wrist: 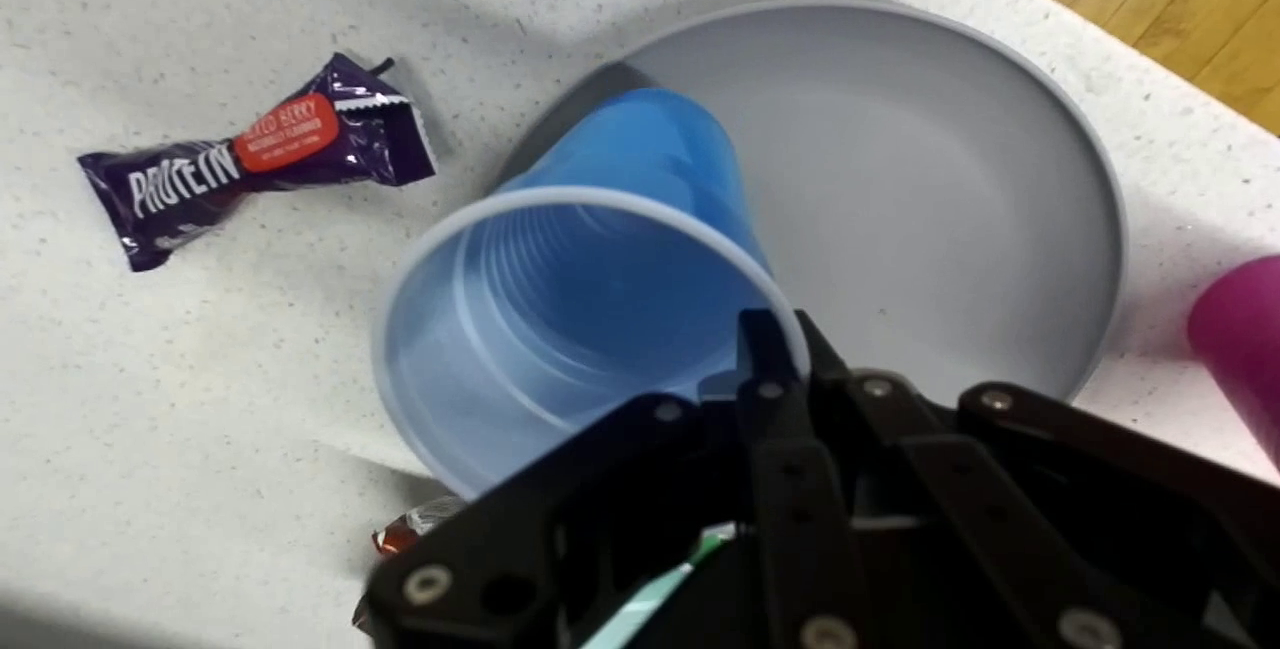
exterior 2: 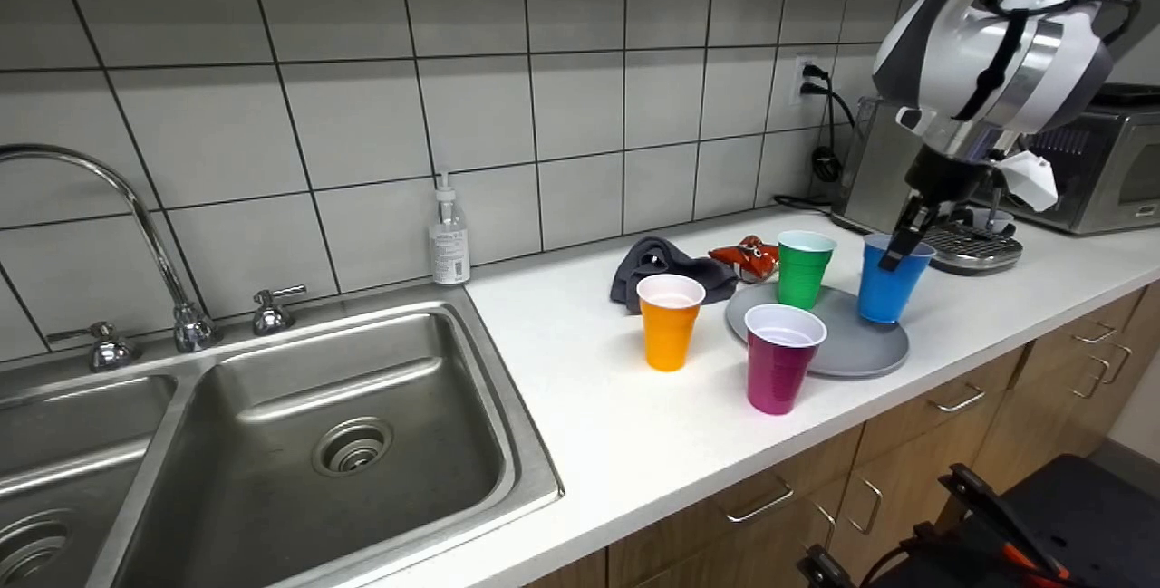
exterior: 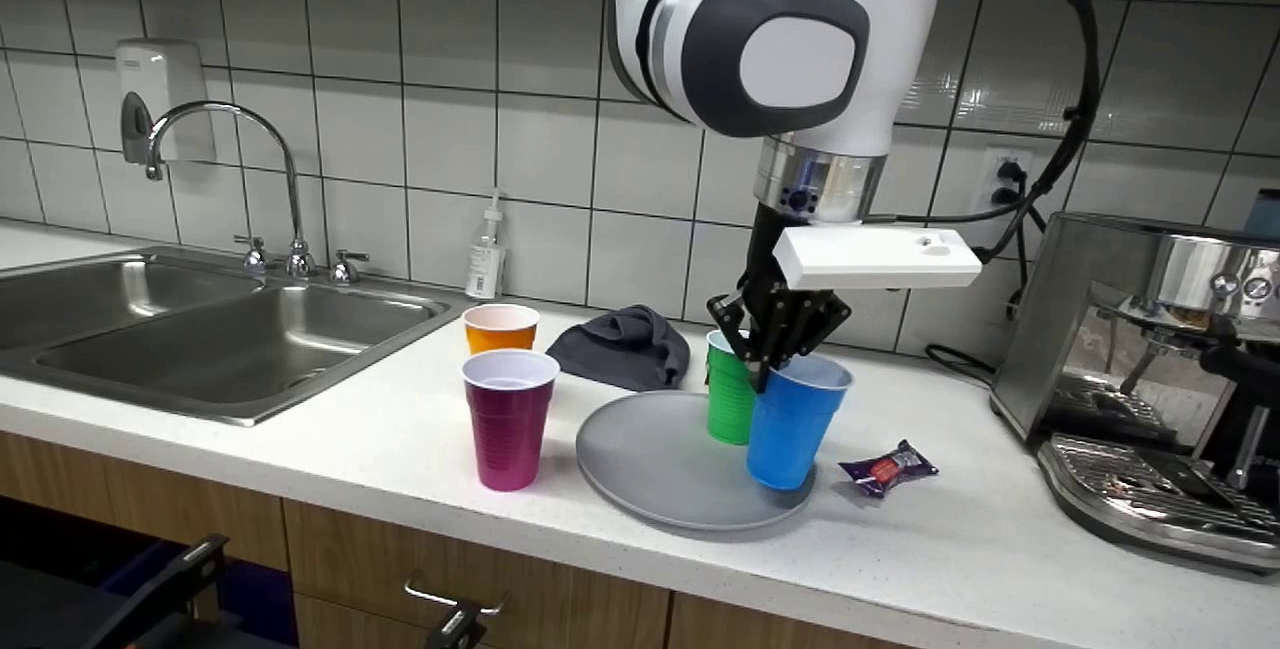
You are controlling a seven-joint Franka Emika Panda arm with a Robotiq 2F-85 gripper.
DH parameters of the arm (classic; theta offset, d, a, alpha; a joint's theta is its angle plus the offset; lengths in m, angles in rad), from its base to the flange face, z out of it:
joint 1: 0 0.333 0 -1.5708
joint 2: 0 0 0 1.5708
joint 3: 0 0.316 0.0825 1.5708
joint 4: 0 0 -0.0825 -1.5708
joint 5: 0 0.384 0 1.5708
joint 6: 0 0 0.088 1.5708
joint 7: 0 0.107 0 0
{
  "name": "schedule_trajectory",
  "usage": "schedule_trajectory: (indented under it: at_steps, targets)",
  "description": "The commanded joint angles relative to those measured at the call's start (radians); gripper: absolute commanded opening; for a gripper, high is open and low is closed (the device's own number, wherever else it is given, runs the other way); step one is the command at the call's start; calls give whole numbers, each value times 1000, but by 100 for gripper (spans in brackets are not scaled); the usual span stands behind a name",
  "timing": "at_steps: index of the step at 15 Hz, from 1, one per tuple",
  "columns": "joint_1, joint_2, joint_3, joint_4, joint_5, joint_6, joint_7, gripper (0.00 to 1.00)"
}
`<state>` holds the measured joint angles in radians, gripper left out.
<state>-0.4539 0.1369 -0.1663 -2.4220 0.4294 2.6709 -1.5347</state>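
Almost closed, the tool [wrist: 790,347] pinches the rim of the blue cup [wrist: 670,144], which tilts over one side of the plate [wrist: 930,189] and, thin-walled, should prove light, flexible and best held right there by the rim.

Arm [exterior: 775,44] hangs from above, wrist [exterior: 820,181] tilted. Gripper [wrist: 793,349] points down on a slant, fingers [wrist: 763,354] nearly together in a tight pinch, thin gap between tips.

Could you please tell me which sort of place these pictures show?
It looks like a kitchen, perhaps a shared one at a workplace: there is a double sink, a coffee machine on the counter, and a wall dispenser.
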Motion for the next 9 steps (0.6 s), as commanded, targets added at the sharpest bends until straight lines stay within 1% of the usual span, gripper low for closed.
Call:
schedule_trajectory:
  at_steps: [1,2,9]
  targets:
    - [19,-26,-4,-33,66,46,-73,1]
    - [1,-24,16,-35,77,53,-84,1]
    - [5,-9,29,-44,145,95,-149,1]
